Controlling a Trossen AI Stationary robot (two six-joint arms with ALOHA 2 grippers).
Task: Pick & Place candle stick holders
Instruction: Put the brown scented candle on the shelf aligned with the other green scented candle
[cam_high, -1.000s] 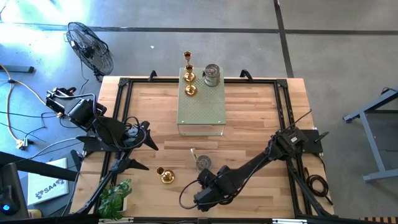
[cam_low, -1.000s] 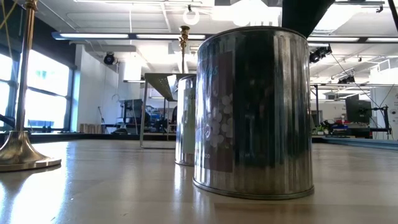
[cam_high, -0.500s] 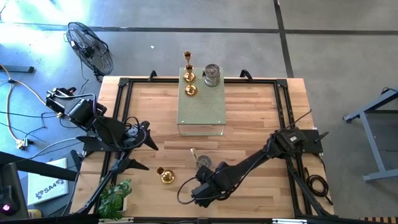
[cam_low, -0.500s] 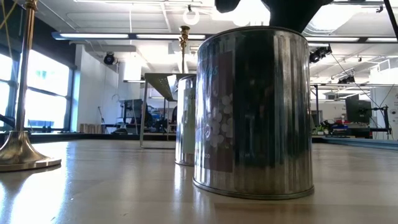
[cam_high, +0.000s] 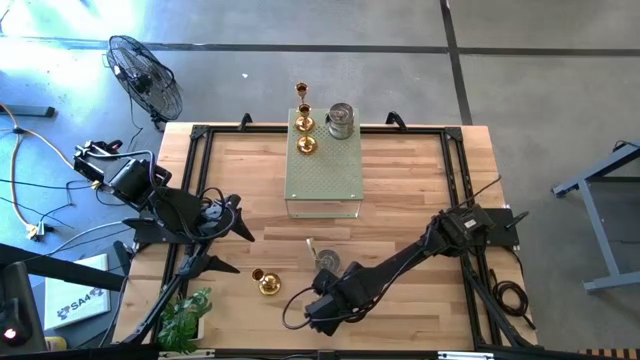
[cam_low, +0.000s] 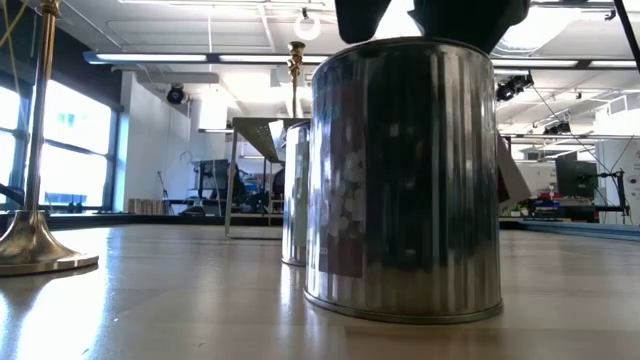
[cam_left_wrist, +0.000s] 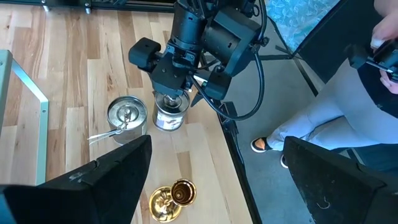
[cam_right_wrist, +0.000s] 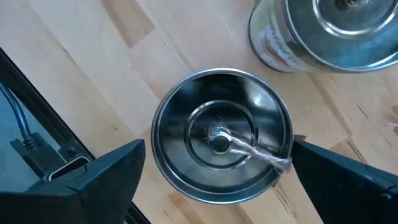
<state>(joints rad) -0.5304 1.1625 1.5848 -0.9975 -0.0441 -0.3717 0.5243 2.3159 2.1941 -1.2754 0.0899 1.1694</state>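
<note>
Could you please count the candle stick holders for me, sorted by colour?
Gold candle stick holders: 3
Silver candle stick holders: 3
Total: 6

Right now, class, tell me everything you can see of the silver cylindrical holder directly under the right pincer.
The squat silver cylindrical metal holder stands upright on the pale wooden table near its front edge. Its shiny walls are ribbed and carry a worn label. Inside, concentric rings surround a central stud with a frayed wick. A second silver holder stands close beside it. The right pincer sits open above it, fingers either side.
</note>
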